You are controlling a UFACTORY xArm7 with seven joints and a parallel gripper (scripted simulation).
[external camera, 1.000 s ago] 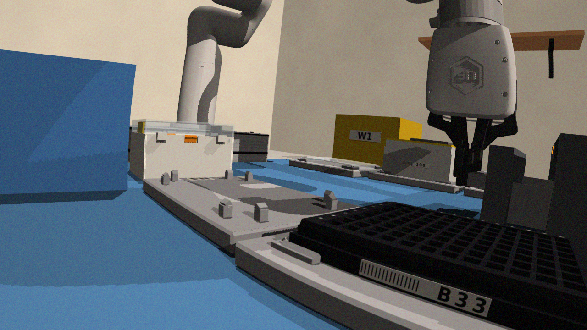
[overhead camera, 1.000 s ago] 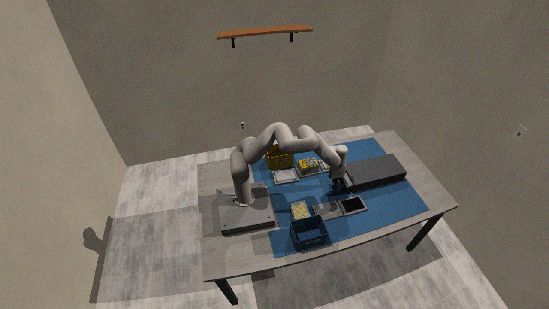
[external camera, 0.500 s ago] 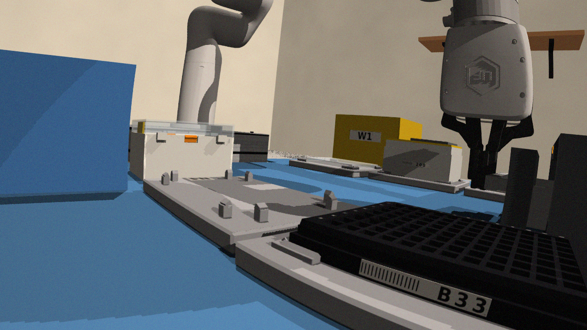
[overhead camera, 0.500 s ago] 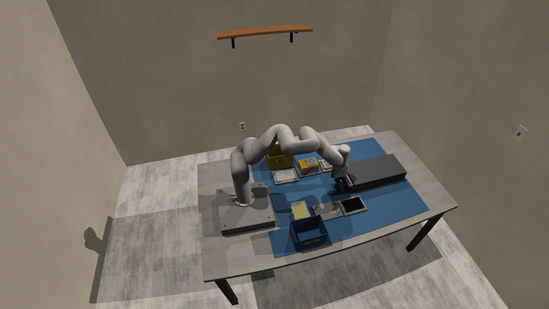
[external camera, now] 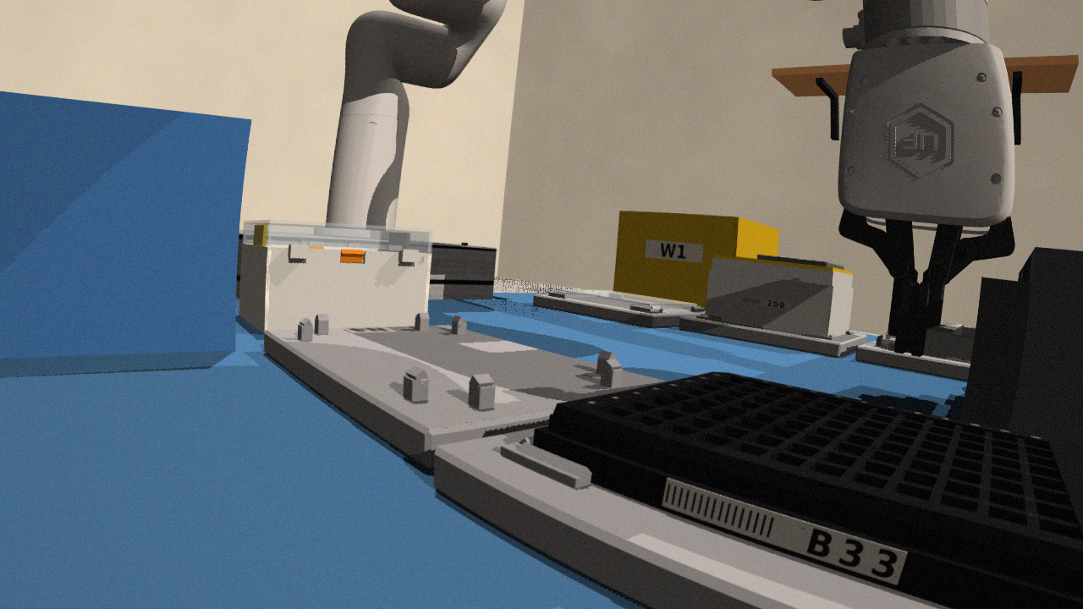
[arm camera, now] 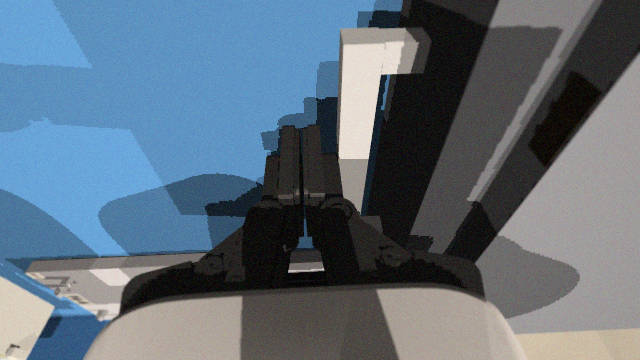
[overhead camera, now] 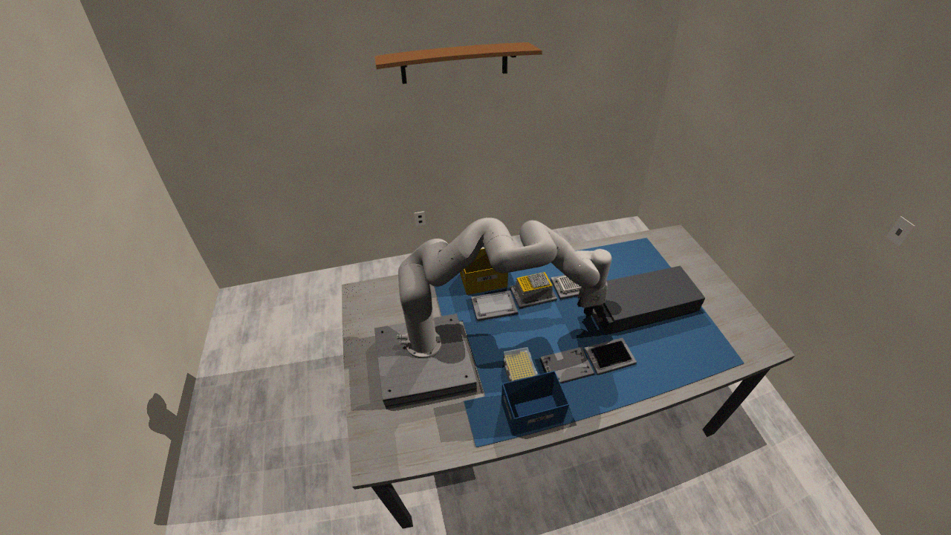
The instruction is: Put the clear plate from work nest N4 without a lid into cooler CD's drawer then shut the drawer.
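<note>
on the grey table [overhead camera: 744,312] — a blue mat [overhead camera: 665,352], jaws together on nothing — drab walls around

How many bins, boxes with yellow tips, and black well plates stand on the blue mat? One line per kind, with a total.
Bins: 2 (yellow bin, blue bin)
Boxes with yellow tips: 2
Black well plates: 1
Total: 5

The cooler CD [overhead camera: 654,293] was a long, dark grey box lying flat, directly beyond the claw [arm camera: 300,131]. Its drawer front [arm camera: 450,150] stood almost flush against the housing; whether it was fully shut could not be told. The pale grey bar handle [arm camera: 356,105] stood just beside the closed fingers, on the cooler's side. The clear plate was hidden from view.
</note>
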